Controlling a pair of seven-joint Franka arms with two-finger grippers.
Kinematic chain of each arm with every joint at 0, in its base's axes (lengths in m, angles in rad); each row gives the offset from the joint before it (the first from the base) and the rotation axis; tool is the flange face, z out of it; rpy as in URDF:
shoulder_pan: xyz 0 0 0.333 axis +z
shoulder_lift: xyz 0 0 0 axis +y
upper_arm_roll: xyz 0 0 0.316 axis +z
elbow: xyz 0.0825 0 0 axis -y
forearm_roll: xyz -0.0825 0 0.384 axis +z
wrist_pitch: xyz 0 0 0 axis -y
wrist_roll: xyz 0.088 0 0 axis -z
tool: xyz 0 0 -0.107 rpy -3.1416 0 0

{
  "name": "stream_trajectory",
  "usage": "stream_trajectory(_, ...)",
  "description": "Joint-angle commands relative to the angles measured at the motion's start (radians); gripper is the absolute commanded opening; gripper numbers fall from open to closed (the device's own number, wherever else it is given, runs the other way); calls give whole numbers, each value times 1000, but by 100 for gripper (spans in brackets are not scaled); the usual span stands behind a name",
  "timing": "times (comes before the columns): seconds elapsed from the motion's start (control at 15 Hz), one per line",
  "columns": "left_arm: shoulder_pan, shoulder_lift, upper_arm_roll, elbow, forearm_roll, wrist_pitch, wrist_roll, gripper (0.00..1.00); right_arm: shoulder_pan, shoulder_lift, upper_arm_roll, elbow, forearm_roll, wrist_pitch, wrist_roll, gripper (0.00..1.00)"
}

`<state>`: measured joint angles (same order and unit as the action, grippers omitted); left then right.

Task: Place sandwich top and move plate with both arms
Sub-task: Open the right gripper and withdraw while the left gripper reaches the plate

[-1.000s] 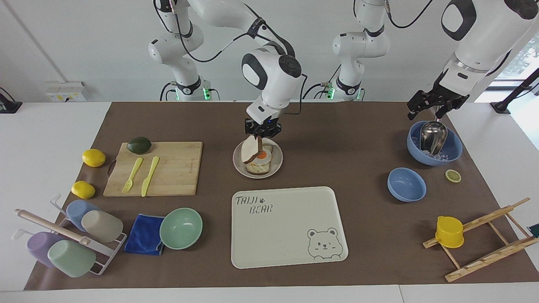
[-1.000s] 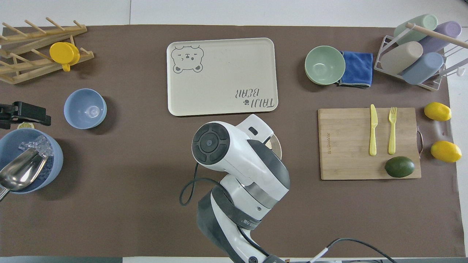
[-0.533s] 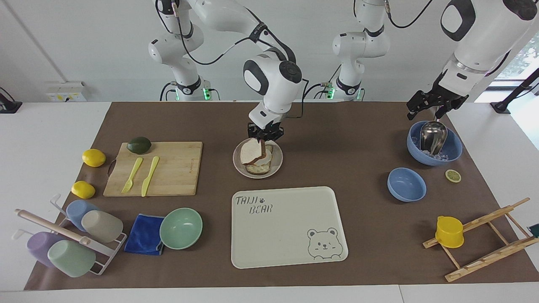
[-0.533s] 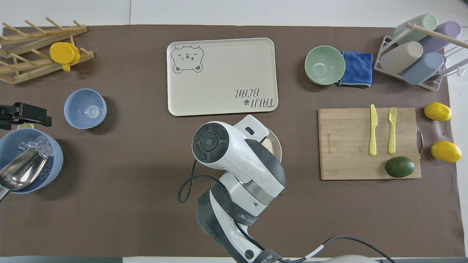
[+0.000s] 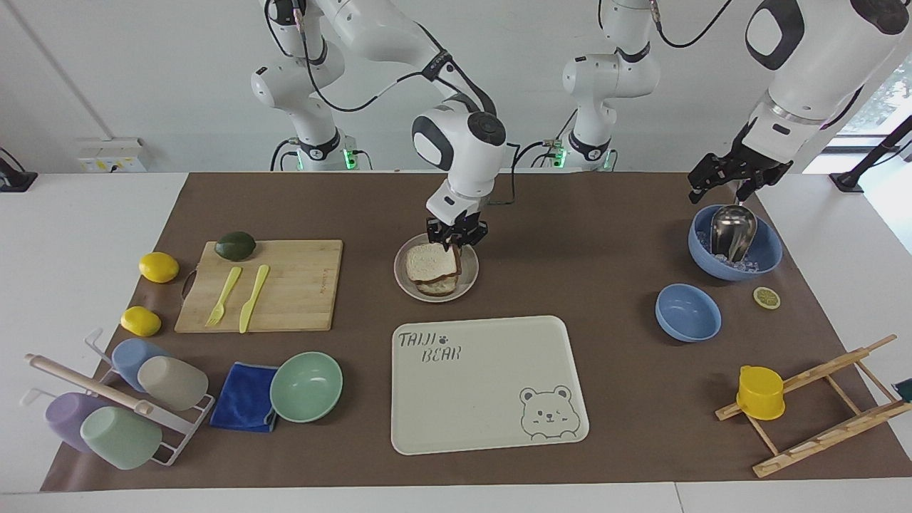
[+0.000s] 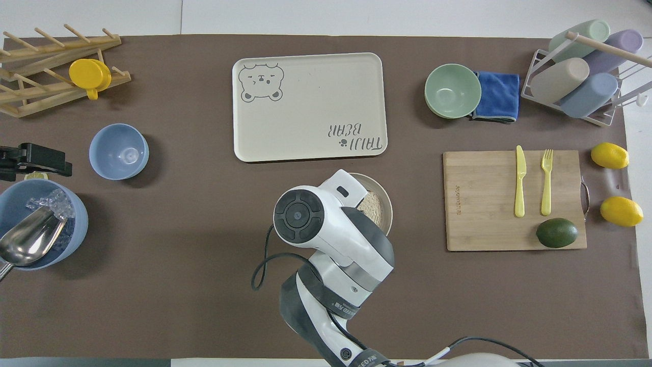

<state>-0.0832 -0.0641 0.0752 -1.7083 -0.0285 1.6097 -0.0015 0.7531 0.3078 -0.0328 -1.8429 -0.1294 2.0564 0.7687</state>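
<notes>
**Bread slice lying on the sandwich, right end effector at its robot-side edge**

The sandwich top point(image 5: 431, 261) lies flat on the stacked sandwich on the plate point(image 5: 470, 283), which sits on the brown-covered worktop point(image 5: 570, 271) between the robots and the cream bear tray point(image 5: 491, 385). The bread is roughly level, its pale speckled face up and its brown crust showing along the edges.

The right end effector point(image 5: 456, 241) hangs directly over the edge of the slice nearest the robots, its fingertips down at the crust. Whether its fingers grip the bread or stand parted cannot be told from either view; in the overhead view the right arm's wrist covers most of the plate and only a sliver of bread point(image 6: 371, 208) shows.

The left end effector point(image 5: 734, 178) waits in the air with its fingers spread, over the blue bowl point(image 5: 766, 258) that holds ice and a metal scoop point(image 5: 732, 231) at the left arm's end of the worktop, well apart from the plate.
</notes>
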Motion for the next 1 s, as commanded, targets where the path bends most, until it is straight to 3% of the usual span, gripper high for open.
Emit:
stream_trajectory(0.0, 10, -29, -5, -37, 5, 22, -3, 100, -6, -16, 2, -38, 34, 69, -31, 53)
stream_trajectory(0.2, 10, -29, -5, -39, 5, 22, -3, 100, -6, -19, 4, -72, 36, 139, -29, 76)
stream_trajectory(0.33, 8, -31, -5, -45, 5, 29, -5, 100, -5, -19, 10, -35, 51, 116, -28, 77)
stream_trajectory(0.53, 8, -42, -5, -68, 2, 48, -5, 100, -23, -50, 13, 63, 54, -11, -46, 81)
stream_trajectory(0.67, 7, -40, -5, -74, -13, 61, -18, 100, -98, -120, 8, 67, 54, -65, -109, 100)
stream_trajectory(0.8, -12, -42, -9, -126, -18, 125, -93, 100, -185, -171, 11, 83, 60, -129, -205, 100)
stream_trajectory(0.93, -62, -40, -15, -187, -27, 197, -143, 100, -263, -182, 8, 163, 89, -249, -287, 100)
